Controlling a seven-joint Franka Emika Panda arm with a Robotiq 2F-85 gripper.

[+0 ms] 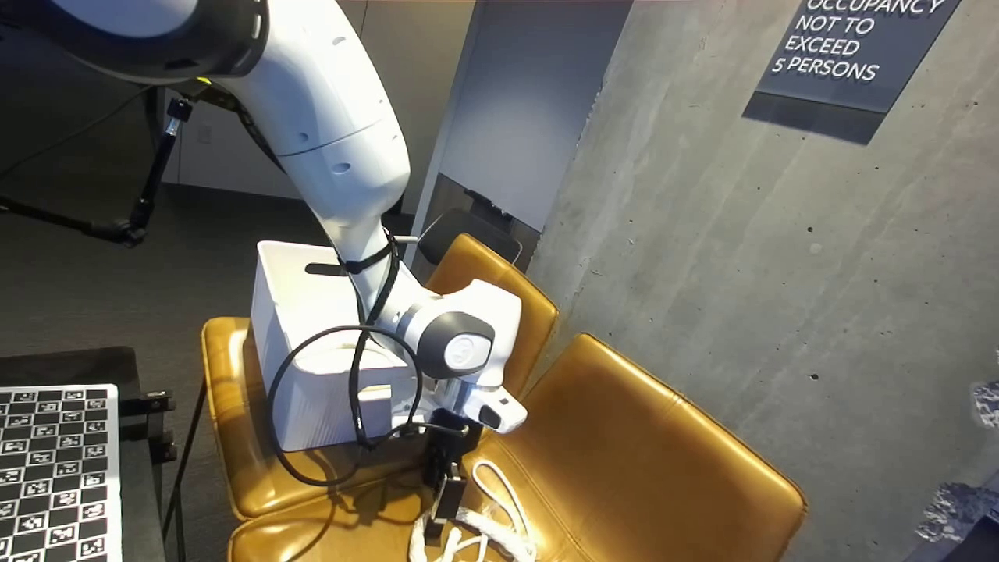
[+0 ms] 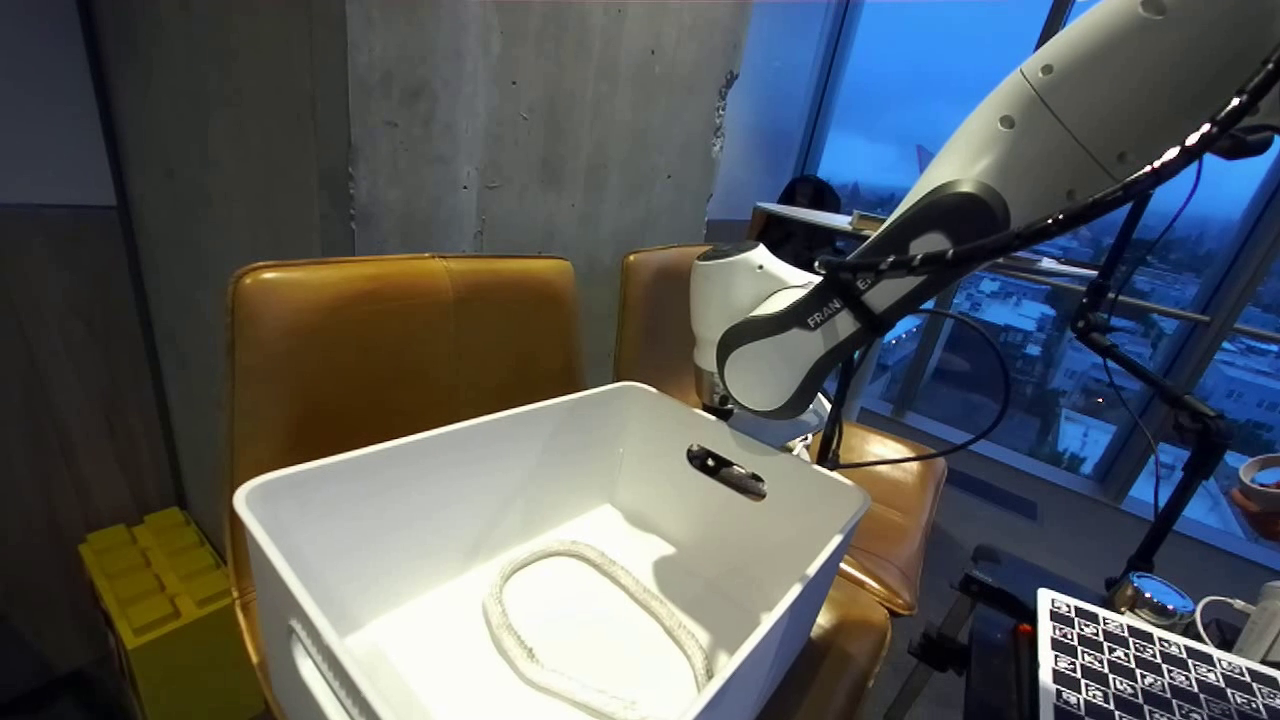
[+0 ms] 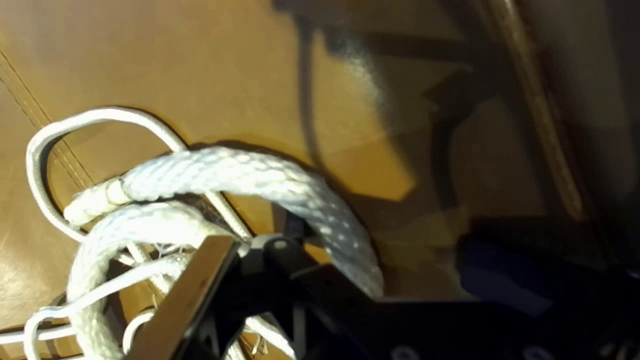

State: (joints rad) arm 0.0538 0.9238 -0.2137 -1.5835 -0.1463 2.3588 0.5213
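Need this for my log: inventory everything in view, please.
leather-look chairs: two, tan, by concrete wall
bin: one, white, on one chair
curved rope: one, white, inside bin
ropes: at least two, white, on other chair
sign: one, dark grey, on wall
patterned board: one, black-and-white, near chairs
block: one, yellow, beside chairs
jointed stand: one, black, near board
windows: several, blue, background
arm: one, white, above chairs
end effector: one, black, at ropes

Wrist view: soft focus, thick rope [image 3: 240, 172] partly overexposed, hard shadows across seat [image 3: 200, 75]. Exterior view: dim blue light through windows [image 2: 930, 80].
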